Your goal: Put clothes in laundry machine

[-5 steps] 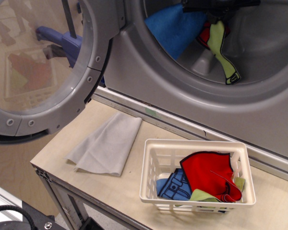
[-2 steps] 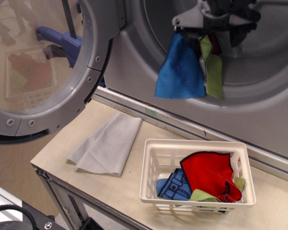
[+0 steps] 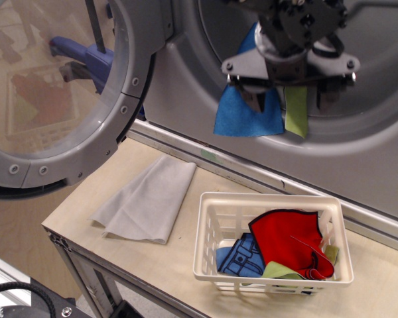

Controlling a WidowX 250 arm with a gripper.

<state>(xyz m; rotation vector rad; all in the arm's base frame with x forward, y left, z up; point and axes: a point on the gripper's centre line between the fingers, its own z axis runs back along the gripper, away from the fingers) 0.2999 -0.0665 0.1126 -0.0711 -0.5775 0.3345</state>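
My gripper (image 3: 290, 99) hangs in front of the round opening of the grey laundry machine (image 3: 358, 152), jaws wide apart and empty. Behind it a plain blue cloth (image 3: 232, 119) and a lime green cloth with black trim (image 3: 296, 116) drape down over the lower lip of the opening. On the table stands a white lattice basket (image 3: 209, 232). It holds a red cloth with black trim (image 3: 288, 238), tiny blue jeans (image 3: 239, 258) and another lime green piece (image 3: 278, 270).
The machine's round windowed door (image 3: 60, 93) stands open at the left, over the table's left end. A flat grey cloth (image 3: 149, 199) lies on the wooden table (image 3: 179, 265) between door and basket. The table's front edge is close to the basket.
The blue and green cloths came out from inside the drum and now hang over its lip. My gripper has moved down and outward, in front of them, with its jaws spread.
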